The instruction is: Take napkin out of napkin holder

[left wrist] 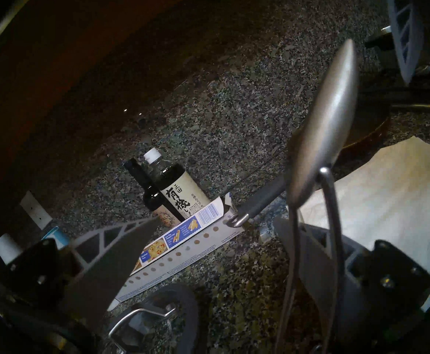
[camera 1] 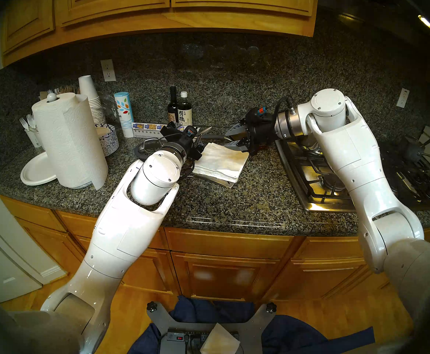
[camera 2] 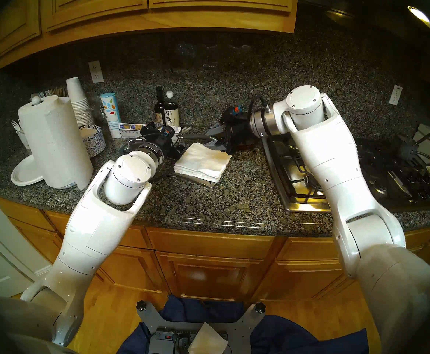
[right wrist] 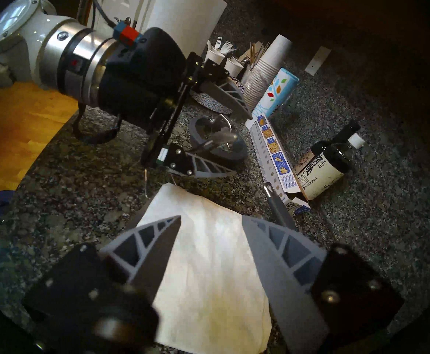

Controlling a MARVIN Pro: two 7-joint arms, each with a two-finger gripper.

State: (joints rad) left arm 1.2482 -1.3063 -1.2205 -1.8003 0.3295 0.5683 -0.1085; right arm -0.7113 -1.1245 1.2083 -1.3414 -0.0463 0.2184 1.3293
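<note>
Reader: Position of the thick stack of white square folded paper napkins (camera 1: 220, 162)?

Legend: It lies flat on the square brushed-steel napkin holder (camera 1: 228, 184), which shows only as a corner under the stack's near edge. Both sit on the speckled dark granite worktop (camera 1: 221, 205), between the two arms.

Reader: And the holder's thin wire arm (left wrist: 332, 218)?

Legend: It is raised clear of the stack. Its leaf-shaped tip (left wrist: 323, 131) points up and away, towards the backsplash.

Reader: State of the left gripper (right wrist: 242, 144)?

Legend: Its jaws are spread wide at the stack's left corner. In the left wrist view the wire arm runs across the face of one grey finger (left wrist: 318, 269); nothing is pinched between the two.

Reader: The right gripper (camera 1: 234, 139)?

Legend: Also spread. It reaches in from the steel gas hob (camera 1: 311, 177) side and sits at the stack's far right corner, one finger on each side of that corner in the right wrist view. Contact with the paper cannot be judged.

Reader: Surroundings?

Legend: A tall white paper towel roll (camera 1: 68, 141) stands well to the left. Two dark glass bottles (camera 1: 179, 110) stand behind the stack.
</note>
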